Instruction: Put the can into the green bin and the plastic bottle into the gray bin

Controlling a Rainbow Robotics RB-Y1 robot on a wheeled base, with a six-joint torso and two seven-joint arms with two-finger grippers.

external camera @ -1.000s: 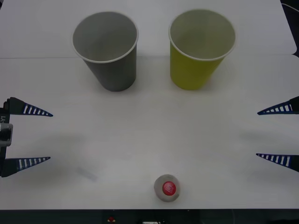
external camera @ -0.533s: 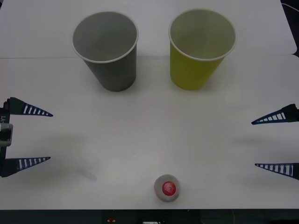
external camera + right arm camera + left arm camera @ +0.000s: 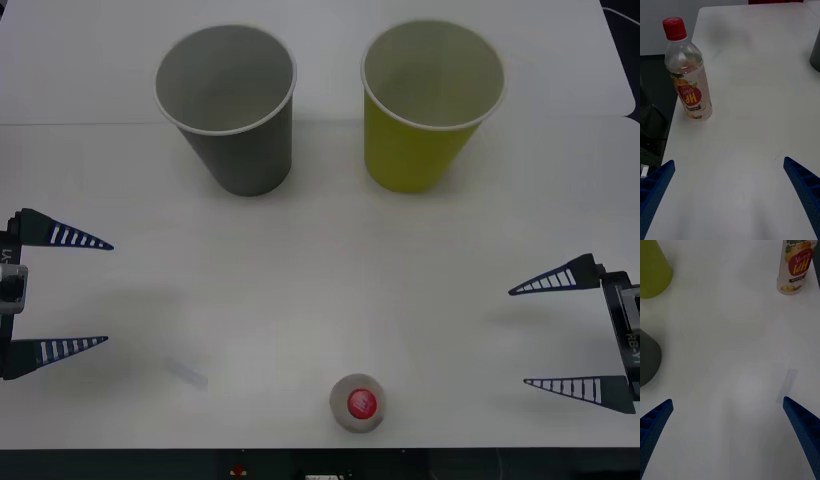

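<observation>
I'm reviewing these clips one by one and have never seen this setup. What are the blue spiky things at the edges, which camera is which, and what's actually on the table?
The blue ribbed spikes are the fingers of a two-armed robot's grippers. The wide picture comes from a camera above the arms, looking down at the white table. There the left gripper sits at the left edge and the right gripper at the right edge, both with jaws open and holding nothing.

The two upright pictures come from cameras on the wrists, each showing that arm's own fingers at the bottom corners.

On the table stand the gray bin and the green bin, two large paper cups side by side at the far end. The plastic bottle stands upright near the front edge; from above you mostly see its red cap, while the right wrist view shows its label.
</observation>
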